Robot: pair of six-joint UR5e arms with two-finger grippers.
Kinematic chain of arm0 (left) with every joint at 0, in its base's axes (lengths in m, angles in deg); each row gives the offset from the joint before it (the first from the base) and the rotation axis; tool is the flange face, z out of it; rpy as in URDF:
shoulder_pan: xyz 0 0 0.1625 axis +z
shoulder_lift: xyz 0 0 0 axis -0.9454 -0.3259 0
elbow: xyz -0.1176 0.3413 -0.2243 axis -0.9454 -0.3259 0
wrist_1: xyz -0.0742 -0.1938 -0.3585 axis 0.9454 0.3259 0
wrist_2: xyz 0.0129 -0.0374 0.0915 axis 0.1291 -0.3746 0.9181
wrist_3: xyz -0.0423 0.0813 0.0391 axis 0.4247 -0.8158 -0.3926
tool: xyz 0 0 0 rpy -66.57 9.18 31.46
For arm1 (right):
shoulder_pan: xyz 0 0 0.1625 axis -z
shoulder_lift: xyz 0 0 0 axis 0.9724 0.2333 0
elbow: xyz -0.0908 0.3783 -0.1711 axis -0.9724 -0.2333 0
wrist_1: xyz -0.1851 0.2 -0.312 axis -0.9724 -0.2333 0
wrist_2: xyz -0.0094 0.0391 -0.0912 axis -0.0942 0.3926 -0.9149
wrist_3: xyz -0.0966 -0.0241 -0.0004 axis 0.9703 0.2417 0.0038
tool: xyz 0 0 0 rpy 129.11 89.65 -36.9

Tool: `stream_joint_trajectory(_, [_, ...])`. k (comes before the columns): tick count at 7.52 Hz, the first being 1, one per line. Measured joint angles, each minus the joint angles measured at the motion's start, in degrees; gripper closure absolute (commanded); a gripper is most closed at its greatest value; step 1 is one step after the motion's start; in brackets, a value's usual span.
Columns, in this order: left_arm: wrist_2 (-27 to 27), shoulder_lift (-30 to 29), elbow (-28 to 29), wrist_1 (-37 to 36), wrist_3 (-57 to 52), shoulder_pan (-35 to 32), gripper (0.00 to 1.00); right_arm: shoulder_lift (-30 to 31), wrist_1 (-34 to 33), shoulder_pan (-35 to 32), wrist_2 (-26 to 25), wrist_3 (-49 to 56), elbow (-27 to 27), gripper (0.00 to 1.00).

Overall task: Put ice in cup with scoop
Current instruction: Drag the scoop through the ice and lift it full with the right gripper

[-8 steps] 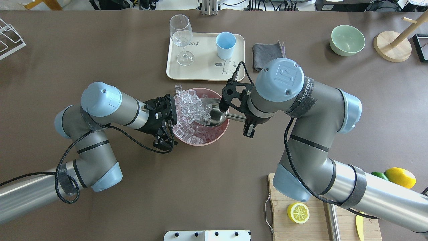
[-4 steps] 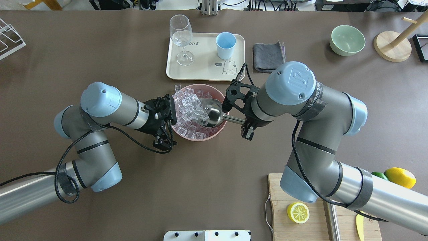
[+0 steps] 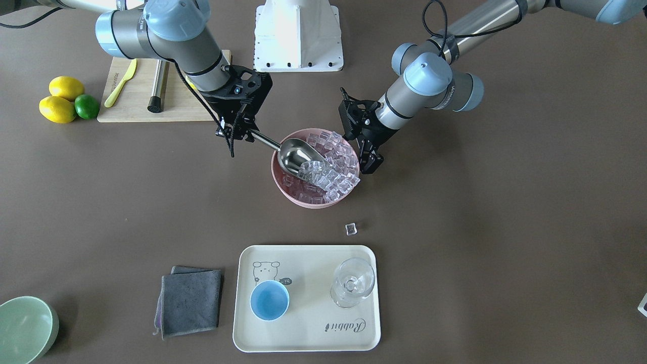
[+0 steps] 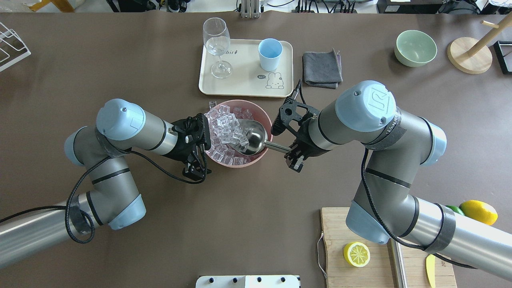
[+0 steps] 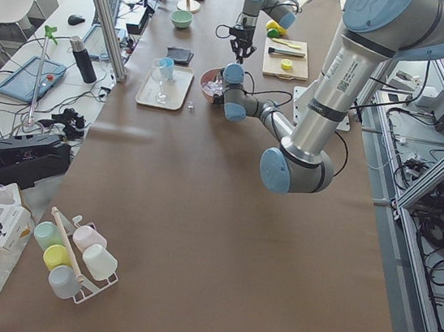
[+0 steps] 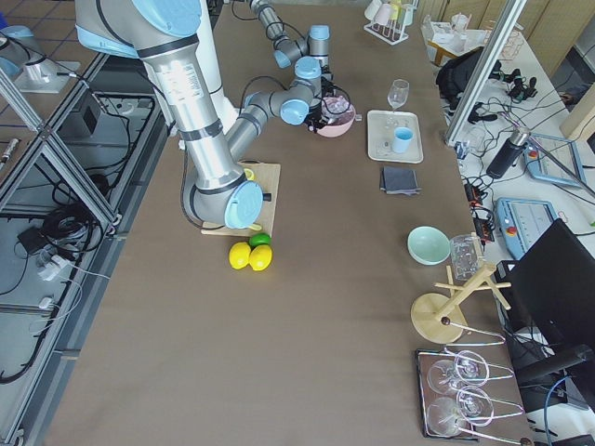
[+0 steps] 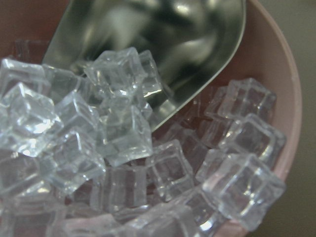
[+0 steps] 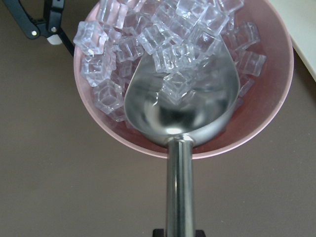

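Note:
The steel scoop (image 4: pixel 253 138) lies tilted in a pink bowl (image 4: pixel 265 117) of ice (image 4: pixel 224 124), its trough pushed into the cubes. A few cubes sit at its mouth in the right wrist view (image 8: pixel 175 81). My right gripper (image 4: pixel 294 154) is shut on the scoop's handle just outside the bowl's right rim. My left gripper (image 4: pixel 200 146) is open, its jaws spread against the bowl's left side. The light-blue cup (image 4: pixel 270 52) stands empty on a cream tray (image 4: pixel 244 86) behind the bowl. One loose cube (image 3: pixel 351 229) lies on the table.
A stemmed glass (image 4: pixel 217 44) shares the tray with the cup. A grey cloth (image 4: pixel 322 68) lies right of the tray, and a green bowl (image 4: pixel 415 48) and wooden stand (image 4: pixel 470 54) sit farther right. A cutting board (image 4: pixel 348 276) with a lemon half (image 4: pixel 357 254) is front right.
My right arm has shifted and turned slightly and the scoop's handle still runs right to it. The bowl has shifted slightly toward the tray. My left arm has barely moved.

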Motion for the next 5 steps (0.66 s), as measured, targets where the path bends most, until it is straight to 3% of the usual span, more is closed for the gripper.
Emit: stream_joint_trajectory(5, [0.0,0.34,-0.01,0.0,-0.01,-0.05,0.01,3.62,10.89,-4.19,5.8,-5.17,1.4,1.0])
